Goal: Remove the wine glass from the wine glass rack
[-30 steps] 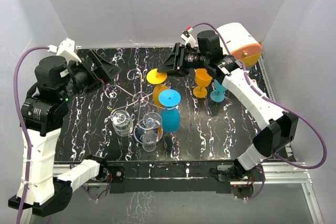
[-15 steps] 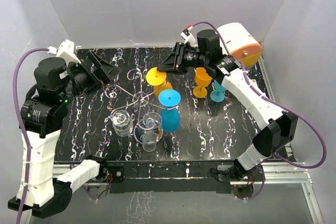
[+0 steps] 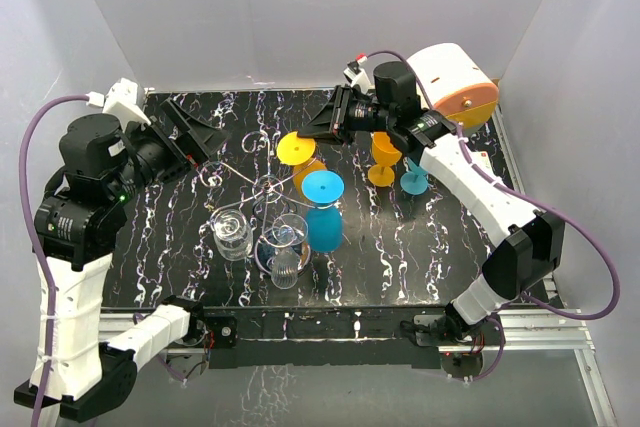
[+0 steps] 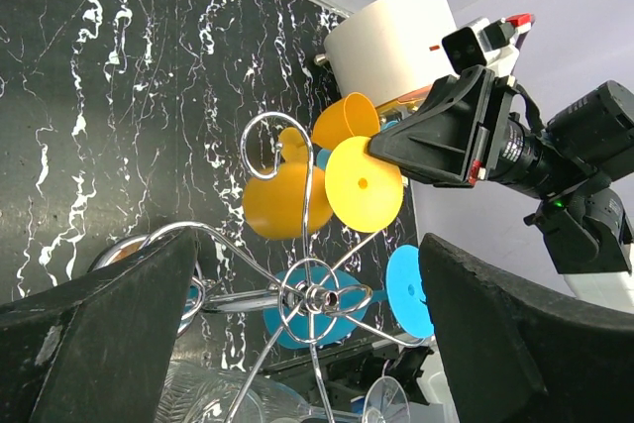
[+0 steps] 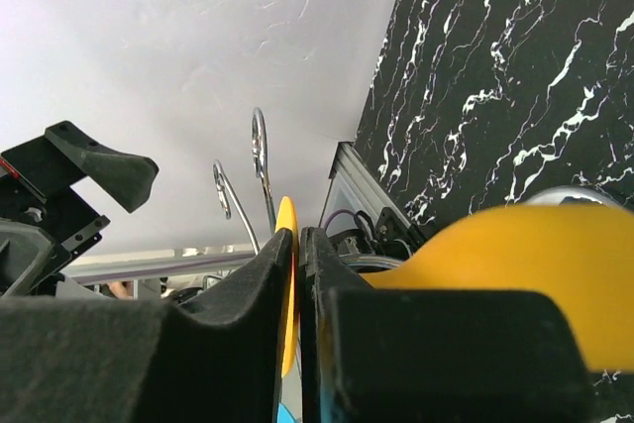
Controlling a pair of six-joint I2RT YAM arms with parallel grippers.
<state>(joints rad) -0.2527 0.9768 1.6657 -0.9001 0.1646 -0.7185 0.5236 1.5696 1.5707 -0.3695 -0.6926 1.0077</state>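
Note:
The silver wire wine glass rack [image 3: 268, 185] stands mid-table with its hub [image 4: 315, 294] to the right of my left fingers. A yellow wine glass [image 3: 306, 172] hangs tilted at its far arm, foot [image 3: 297, 147] upward. My right gripper [image 3: 320, 130] is shut on the rim of that yellow foot [image 5: 286, 284]; the bowl [image 5: 515, 255] shows beside the finger. The foot [image 4: 364, 183] and bowl [image 4: 282, 200] also show in the left wrist view. My left gripper [image 3: 205, 137] is open and empty, left of the rack, its jaws wide apart.
A blue glass [image 3: 323, 209] and two clear glasses [image 3: 232, 232] [image 3: 285, 247] hang on the rack's near side. An orange glass [image 3: 385, 157] and a small teal glass [image 3: 415, 179] stand to the right. A white cylinder with an orange end [image 3: 455, 77] lies at the back right.
The left arm has drawn slightly left. The right wrist has shifted a little toward the back, now pinching the yellow foot, which has barely moved.

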